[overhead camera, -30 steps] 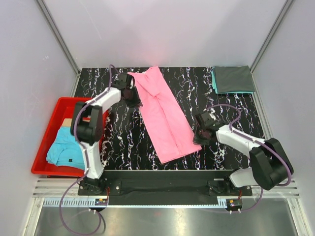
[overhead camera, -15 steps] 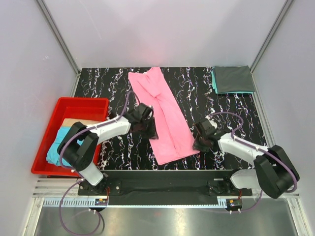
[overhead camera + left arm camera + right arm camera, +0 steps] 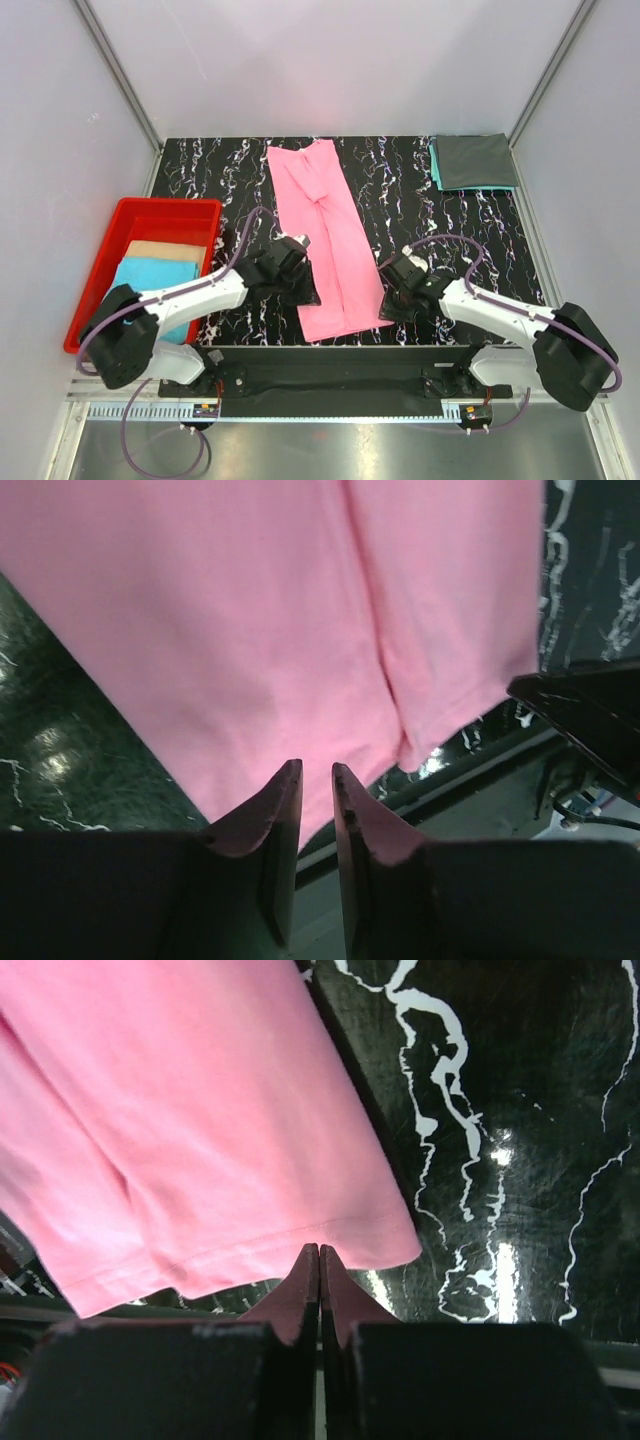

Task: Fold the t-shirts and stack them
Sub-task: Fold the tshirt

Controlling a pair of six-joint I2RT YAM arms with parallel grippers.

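- Since a second ago my left gripper point(image 3: 303, 290) has come from the left edge of the pink shirt point(image 3: 325, 235) down to its near end. The shirt has turned too, its near end drawn left and toward the arm bases, so it runs closer to straight up the table point(image 3: 450, 230).
- I see the pink shirt folded lengthwise into a long strip with a crease down its middle. It lies flat on the black marbled top and reaches from the far middle almost to the near edge.
- My left gripper sits at the near-left edge of that strip. In its wrist view the jaws stand slightly apart with a narrow gap, tips right at the cloth's border (whether any cloth lies between them I cannot tell).
- My right gripper point(image 3: 388, 305) is at the near-right corner of the strip, jaws pressed together and pinching the hem.
- A dark grey shirt point(image 3: 477, 160) rests folded on a teal shirt point(image 3: 434, 165) in the far right corner, well apart from the pink one.
- The red bin point(image 3: 170, 206) stands at the left of the table and holds a light blue shirt point(image 3: 150, 275), with a tan folded cloth point(image 3: 165, 250) just beyond it. My left arm crosses the bin's near right corner.
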